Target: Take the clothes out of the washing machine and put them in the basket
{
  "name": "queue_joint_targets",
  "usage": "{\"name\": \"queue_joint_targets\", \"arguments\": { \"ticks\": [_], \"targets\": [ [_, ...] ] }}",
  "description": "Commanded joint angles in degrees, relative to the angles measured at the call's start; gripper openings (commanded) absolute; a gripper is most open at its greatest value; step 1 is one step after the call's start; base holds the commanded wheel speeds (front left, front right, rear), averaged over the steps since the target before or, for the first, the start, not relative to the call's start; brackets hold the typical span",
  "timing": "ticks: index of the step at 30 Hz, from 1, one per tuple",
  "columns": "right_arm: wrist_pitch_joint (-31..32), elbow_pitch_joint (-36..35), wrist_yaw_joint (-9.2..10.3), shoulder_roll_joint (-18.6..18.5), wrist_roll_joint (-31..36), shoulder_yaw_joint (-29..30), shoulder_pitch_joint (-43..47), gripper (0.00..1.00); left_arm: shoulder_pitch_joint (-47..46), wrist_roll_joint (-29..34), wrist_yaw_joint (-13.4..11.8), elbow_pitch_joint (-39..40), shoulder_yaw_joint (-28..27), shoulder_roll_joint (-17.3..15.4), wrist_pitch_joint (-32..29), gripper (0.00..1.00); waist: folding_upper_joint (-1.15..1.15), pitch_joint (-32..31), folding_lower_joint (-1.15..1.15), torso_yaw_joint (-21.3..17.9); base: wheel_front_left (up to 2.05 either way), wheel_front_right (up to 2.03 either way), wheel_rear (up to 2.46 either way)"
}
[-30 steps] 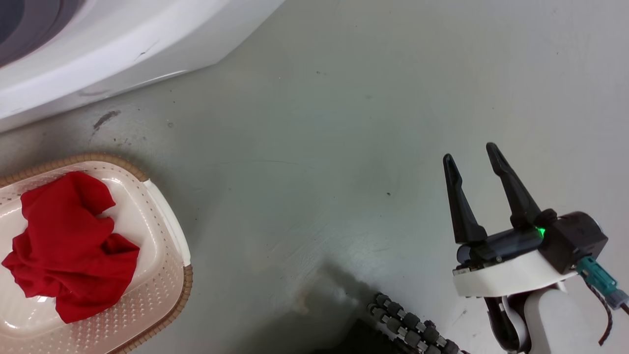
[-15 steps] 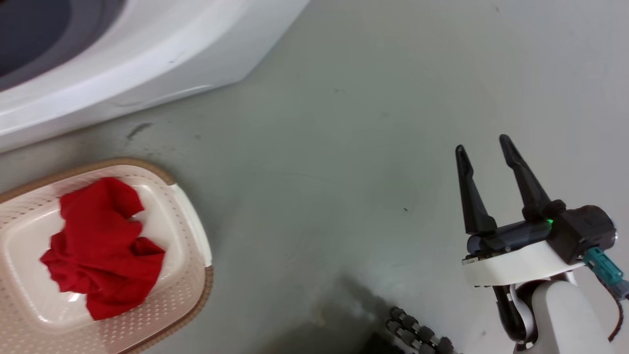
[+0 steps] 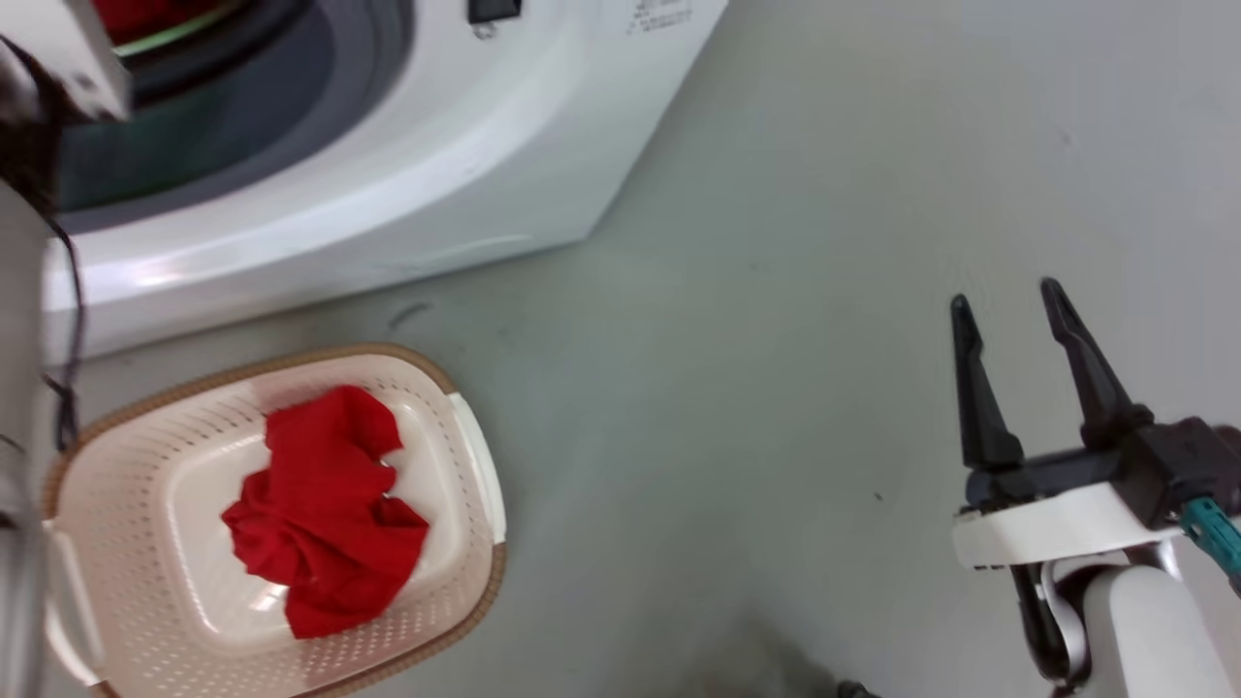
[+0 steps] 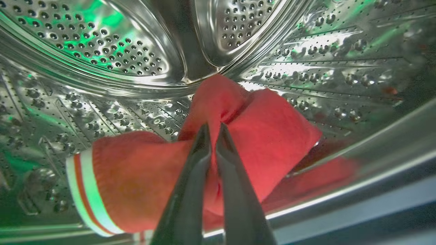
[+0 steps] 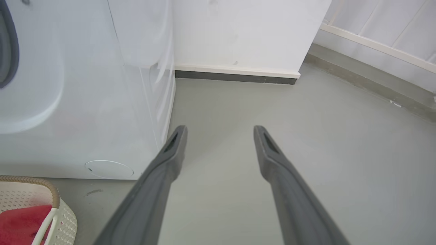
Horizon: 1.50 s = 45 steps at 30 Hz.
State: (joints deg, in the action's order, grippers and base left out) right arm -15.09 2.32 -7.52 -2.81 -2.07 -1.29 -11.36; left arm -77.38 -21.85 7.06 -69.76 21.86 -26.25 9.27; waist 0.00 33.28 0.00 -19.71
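In the left wrist view my left gripper point(image 4: 213, 126) reaches into the washing machine's steel drum point(image 4: 102, 51), its fingers shut on a raised fold of a red garment point(image 4: 272, 136). That garment has a white-striped band point(image 4: 81, 190) at its left edge. In the head view the washing machine point(image 3: 436, 174) stands at upper left, and a patch of red shows in its opening point(image 3: 145, 15). A second red garment point(image 3: 325, 514) lies crumpled in the cream basket point(image 3: 116, 504) on the floor before it. My right gripper point(image 3: 1006, 296) hovers open over bare floor at lower right, holding nothing.
My pale left forearm point(image 3: 19, 388) runs along the head view's left edge beside the basket. In the right wrist view the washing machine point(image 5: 85, 102) is to the left, the basket point(image 5: 64, 221) at lower left, and a white wall with dark skirting point(image 5: 235, 77) ahead.
The head camera has swung, so the machine's opening and the whole basket now show. The garment in the basket lies as before. My right gripper stays open.
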Motion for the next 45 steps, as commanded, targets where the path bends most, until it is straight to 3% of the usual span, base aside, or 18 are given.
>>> {"name": "queue_joint_targets", "arguments": {
  "ticks": [1, 8, 17, 30, 45],
  "targets": [
    [-0.11, 0.12, 0.05, -0.12, 0.29, 0.86, 0.88, 1.0, 1.34, -0.69, 0.19, 0.11, 0.04, 1.2, 1.18, 0.0, 0.0, -2.96, 0.0, 2.49, 0.0, 0.0, 0.0],
    [-0.11, 0.01, 0.06, -0.1, 1.69, 2.54, 1.27, 1.0, 7.15, -2.04, 0.29, 1.91, 0.66, 4.71, 5.0, 0.0, 0.0, -7.07, 0.0, 5.85, 0.0, 0.0, 0.0],
    [-0.11, 0.48, 0.06, -0.1, 1.79, 2.66, 3.47, 1.0, 15.58, -3.23, 0.37, 11.87, -0.71, 3.89, 6.02, 0.0, 0.0, -11.38, 0.0, 8.03, 0.0, 0.0, 0.0],
    [-0.11, 1.17, 0.06, -0.09, 2.81, 4.55, 5.8, 1.0, 35.24, -0.55, -2.71, 40.96, -7.35, 3.78, 5.95, 0.0, 0.0, -17.71, 0.0, 11.47, 0.0, 0.0, 0.0],
    [-0.11, 1.14, 0.06, -0.12, 3.6, 7.23, 8.31, 1.0, 54.7, 0.88, -8.06, 68.63, -6.25, 5.22, 4.21, 0.0, 0.0, -21.21, 0.0, 16.12, 0.0, 0.0, 0.0]
  ]
}}
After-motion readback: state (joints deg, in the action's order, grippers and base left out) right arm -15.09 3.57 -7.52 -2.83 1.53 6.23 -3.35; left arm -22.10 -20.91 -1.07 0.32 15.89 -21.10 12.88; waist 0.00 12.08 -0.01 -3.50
